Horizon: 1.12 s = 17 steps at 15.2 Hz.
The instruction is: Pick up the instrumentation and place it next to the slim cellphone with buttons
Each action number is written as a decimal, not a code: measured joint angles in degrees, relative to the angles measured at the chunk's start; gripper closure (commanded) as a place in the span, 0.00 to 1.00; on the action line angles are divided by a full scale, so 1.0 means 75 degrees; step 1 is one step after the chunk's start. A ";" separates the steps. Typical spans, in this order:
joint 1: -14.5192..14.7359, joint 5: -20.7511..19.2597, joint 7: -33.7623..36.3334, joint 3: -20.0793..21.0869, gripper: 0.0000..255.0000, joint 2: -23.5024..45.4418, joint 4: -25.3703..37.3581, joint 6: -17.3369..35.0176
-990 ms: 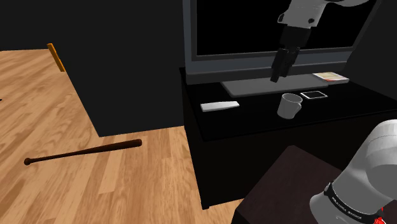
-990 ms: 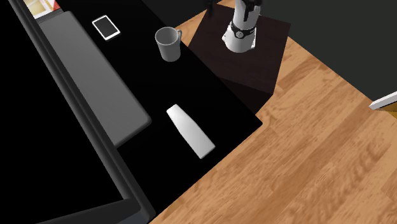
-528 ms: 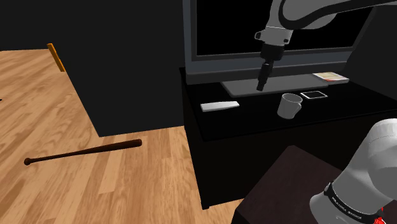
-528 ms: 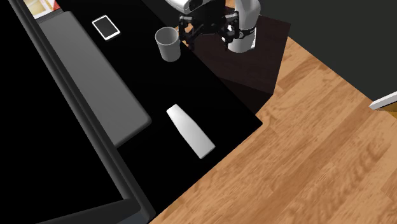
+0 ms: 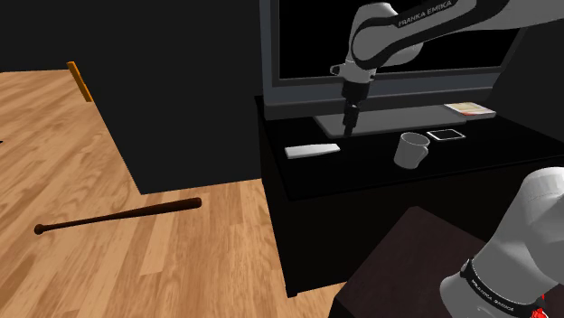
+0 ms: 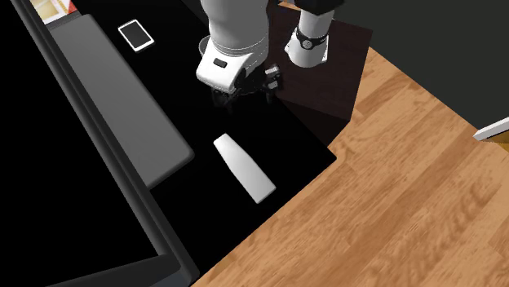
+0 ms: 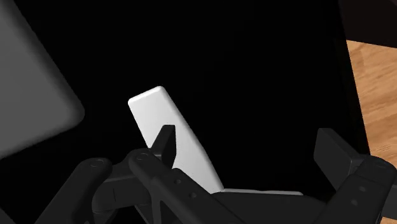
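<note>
The instrumentation [image 7: 188, 146] was a plain white, flat, elongated slab with rounded corners; the end effector [image 7: 248, 145] hung spread over it.

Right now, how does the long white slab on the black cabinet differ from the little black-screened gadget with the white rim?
The long plain white slab is all one colour; the small white-rimmed black-screened gadget has a dark face. The slab is narrow and elongated, the gadget shorter and squarer. Both lie flat on the black cabinet top.
</note>
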 measured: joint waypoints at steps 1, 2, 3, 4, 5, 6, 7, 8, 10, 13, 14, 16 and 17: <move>0.0059 0.0073 -0.0308 -0.0030 0.00 0.0337 0.0201 0.0121; 0.0109 0.0142 -0.0612 -0.0044 0.00 0.0646 0.0339 0.0278; 0.0127 0.0215 -0.0958 -0.0080 0.00 0.0972 0.0529 0.0401; 0.0146 0.0277 -0.1282 -0.0089 0.00 0.1254 0.0720 0.0481; 0.0161 0.0344 -0.1594 -0.0086 0.00 0.1532 0.0901 0.0569; 0.0174 0.0412 -0.1892 -0.0068 0.00 0.1818 0.1112 0.0635; 0.0179 0.0473 -0.2186 -0.0042 0.00 0.2096 0.1266 0.0751; 0.0170 0.0535 -0.2488 -0.0015 0.00 0.2380 0.1469 0.0824; 0.0170 0.0644 -0.2972 0.0086 0.00 0.2909 0.1858 0.0961; 0.0156 0.0743 -0.3202 0.0155 0.00 0.3271 0.1926 0.1248; 0.0149 0.0766 -0.3232 0.0165 0.00 0.3334 0.1907 0.1329; 0.0148 0.0802 -0.3259 0.0182 0.00 0.3419 0.1817 0.1502; 0.0148 0.0828 -0.3267 0.0195 0.00 0.3485 0.1792 0.1591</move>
